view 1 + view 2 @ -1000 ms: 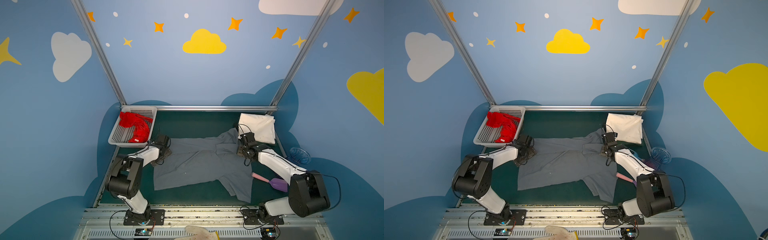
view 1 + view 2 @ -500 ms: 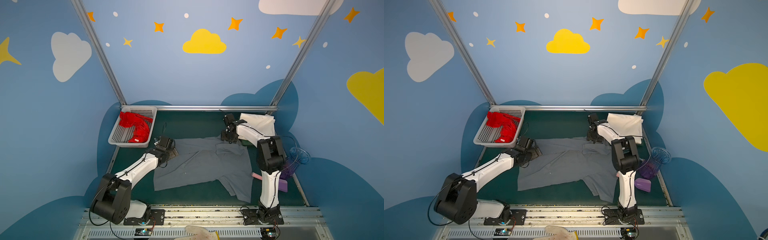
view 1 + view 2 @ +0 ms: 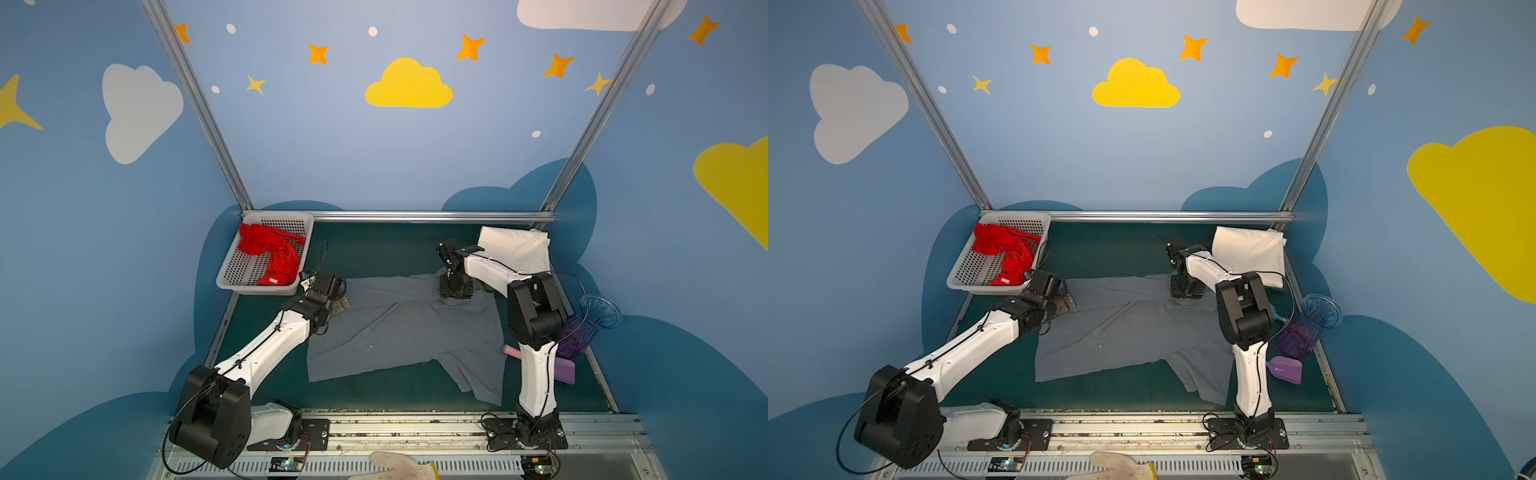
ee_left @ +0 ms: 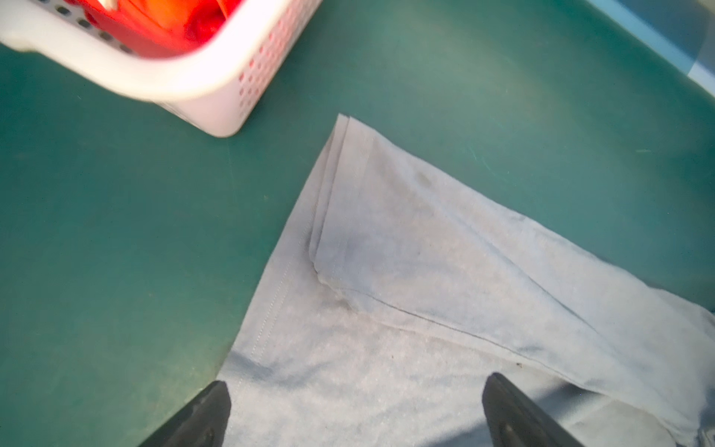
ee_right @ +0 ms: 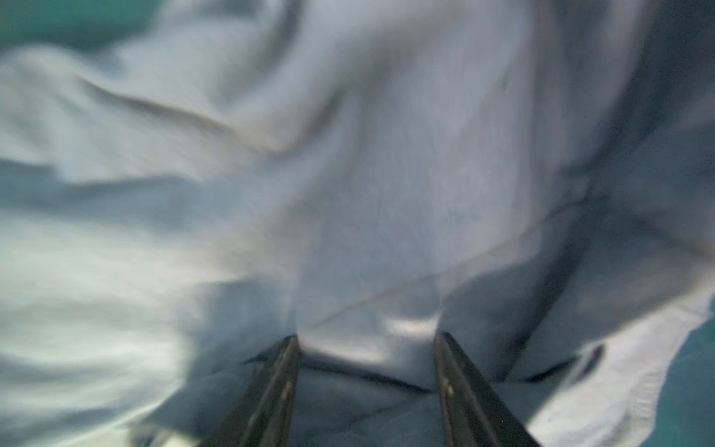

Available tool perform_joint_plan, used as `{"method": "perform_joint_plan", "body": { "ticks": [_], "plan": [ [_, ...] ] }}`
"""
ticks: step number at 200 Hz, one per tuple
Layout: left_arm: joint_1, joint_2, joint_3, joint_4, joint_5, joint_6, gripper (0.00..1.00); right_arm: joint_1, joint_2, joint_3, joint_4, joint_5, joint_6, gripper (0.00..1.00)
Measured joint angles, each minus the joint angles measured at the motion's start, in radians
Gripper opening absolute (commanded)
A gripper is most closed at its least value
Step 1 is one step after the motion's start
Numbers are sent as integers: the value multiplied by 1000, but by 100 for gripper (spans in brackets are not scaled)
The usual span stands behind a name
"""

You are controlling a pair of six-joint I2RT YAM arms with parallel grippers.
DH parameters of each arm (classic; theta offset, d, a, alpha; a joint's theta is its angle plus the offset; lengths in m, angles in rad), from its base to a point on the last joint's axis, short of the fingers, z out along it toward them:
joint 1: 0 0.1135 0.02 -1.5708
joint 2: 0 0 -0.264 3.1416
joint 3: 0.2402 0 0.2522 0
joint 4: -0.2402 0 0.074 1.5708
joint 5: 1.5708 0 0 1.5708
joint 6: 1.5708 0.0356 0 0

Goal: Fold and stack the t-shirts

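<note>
The left gripper (image 3: 338, 301) (image 4: 356, 383) is standing wide open. Its two fingers (image 4: 201, 418) are hovering over the left edge of the grey shirt (image 3: 407, 332) (image 3: 1129, 332) (image 4: 425, 329), close to the bottom hem. It is holding nothing, and whether the tips are touching the cloth I cannot tell. The right gripper (image 3: 455, 291) (image 3: 1185, 291) (image 5: 365, 338) is pointing down onto the far right part of that shirt. Its fingers are standing about half apart and pressing into the cloth, with a hump of grey fabric rising between them that is not yet pinched tight. In both top views the grey shirt is lying spread out on the green table (image 3: 374, 249) between the two arms. The cream shirt (image 3: 515, 249) (image 3: 1250, 253) is sitting folded in the far right corner. The red shirt (image 3: 274, 253) (image 3: 1009, 253) is lying crumpled in the white basket (image 3: 245, 270) (image 4: 216, 89) at the far left.
</note>
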Motion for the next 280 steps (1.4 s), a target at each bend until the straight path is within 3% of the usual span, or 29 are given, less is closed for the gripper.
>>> {"method": "perform_joint_plan", "body": {
  "ticks": [38,107,215,280],
  "plan": [
    [0,0,1,-10,-7,0,100,0,-50,-77,13,-2,13,52],
    [4,54,1,-10,-6,-4,100,2,-130,-207,16,-3,37,37],
    [47,132,1,6,14,-7,100,34,-284,-361,-19,11,143,42],
    [71,227,54,39,41,-3,100,12,-349,-289,-44,5,134,49]
  ]
}}
